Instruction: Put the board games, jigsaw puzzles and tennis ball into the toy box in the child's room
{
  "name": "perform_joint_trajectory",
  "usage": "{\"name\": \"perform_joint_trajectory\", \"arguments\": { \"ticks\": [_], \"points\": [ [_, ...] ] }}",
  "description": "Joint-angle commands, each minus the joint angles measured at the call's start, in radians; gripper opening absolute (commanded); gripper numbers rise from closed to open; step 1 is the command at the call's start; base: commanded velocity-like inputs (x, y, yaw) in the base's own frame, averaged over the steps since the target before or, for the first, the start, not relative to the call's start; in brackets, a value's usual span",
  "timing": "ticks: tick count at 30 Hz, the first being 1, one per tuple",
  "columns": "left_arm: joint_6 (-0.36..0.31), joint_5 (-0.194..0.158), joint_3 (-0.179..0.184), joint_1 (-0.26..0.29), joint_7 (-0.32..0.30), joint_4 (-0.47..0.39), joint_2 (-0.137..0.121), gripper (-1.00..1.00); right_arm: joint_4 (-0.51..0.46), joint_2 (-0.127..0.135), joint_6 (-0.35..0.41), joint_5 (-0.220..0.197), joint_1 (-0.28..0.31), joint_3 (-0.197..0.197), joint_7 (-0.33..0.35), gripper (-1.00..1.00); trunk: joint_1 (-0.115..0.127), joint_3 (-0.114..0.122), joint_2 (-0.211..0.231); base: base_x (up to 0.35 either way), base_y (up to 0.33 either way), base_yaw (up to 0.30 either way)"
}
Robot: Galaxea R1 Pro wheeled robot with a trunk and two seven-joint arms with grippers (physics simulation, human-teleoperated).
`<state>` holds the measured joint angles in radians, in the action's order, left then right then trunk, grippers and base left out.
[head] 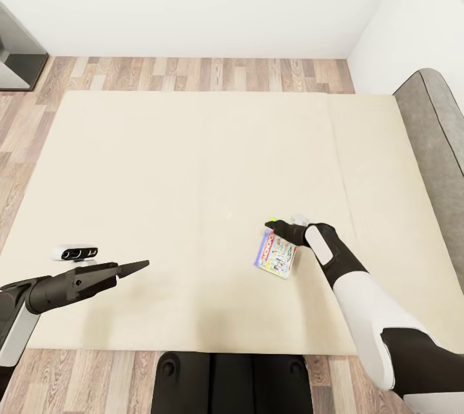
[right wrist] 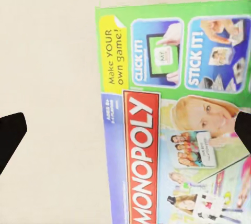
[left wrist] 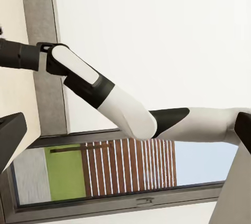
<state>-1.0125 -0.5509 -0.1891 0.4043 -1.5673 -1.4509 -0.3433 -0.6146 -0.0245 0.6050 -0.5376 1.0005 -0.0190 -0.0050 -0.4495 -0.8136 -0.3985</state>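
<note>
One board game (head: 277,258), a pale printed box with a red Monopoly banner and a green end, lies flat on the cream bed (head: 161,175), right of centre. My right gripper (head: 274,228) hangs over the box's far end, open, its dark fingertips (right wrist: 10,137) spread wide on either side of the box (right wrist: 172,119) with nothing held between them. A small green and pale scrap peeks out just beyond that gripper; I cannot tell what it is. My left gripper (head: 138,266) hovers open and empty above the near left part of the mattress, far from the box.
The grey padded headboard (head: 438,137) runs along the bed's right side. Wooden floor (head: 193,73) borders the bed at the far side and the left, with white walls behind. A grey cabinet (head: 16,53) stands at the far left. My base (head: 232,382) touches the near edge.
</note>
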Motion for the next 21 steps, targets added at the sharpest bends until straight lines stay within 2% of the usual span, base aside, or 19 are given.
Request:
{"name": "perform_joint_trajectory", "arguments": {
  "ticks": [1,4,9,11,19,21],
  "points": [
    [-0.011,0.0,0.0,0.0,-0.004,0.0,0.0,1.0,-0.002,0.003,0.007,-0.003,0.007,-0.002,-0.013,1.0,-0.001,-0.001,-0.001,0.0,0.0,0.0],
    [-0.011,0.0,0.0,0.0,-0.004,0.0,0.0,1.0,-0.003,0.013,0.011,-0.004,0.025,-0.003,-0.033,1.0,-0.001,-0.001,-0.001,0.0,0.0,0.0],
    [-0.011,0.0,-0.001,0.0,-0.004,0.0,0.0,1.0,-0.004,0.063,0.019,-0.013,0.036,-0.007,-0.039,1.0,-0.001,-0.001,-0.001,0.0,0.0,0.0],
    [-0.011,0.0,-0.001,0.0,-0.004,0.0,0.0,1.0,-0.004,0.072,0.02,-0.015,0.037,-0.01,-0.039,1.0,-0.001,-0.001,-0.001,0.0,0.0,0.0],
    [-0.011,0.0,0.0,-0.001,-0.004,0.0,0.0,1.0,-0.004,0.084,0.047,-0.013,0.038,-0.014,-0.04,1.0,-0.001,-0.001,-0.001,0.0,0.0,0.0],
    [-0.011,0.0,0.0,-0.001,-0.004,0.0,0.0,1.0,-0.004,0.093,0.05,-0.013,0.038,-0.014,-0.04,1.0,-0.001,-0.001,-0.001,0.0,0.0,0.0]
  ]
}}
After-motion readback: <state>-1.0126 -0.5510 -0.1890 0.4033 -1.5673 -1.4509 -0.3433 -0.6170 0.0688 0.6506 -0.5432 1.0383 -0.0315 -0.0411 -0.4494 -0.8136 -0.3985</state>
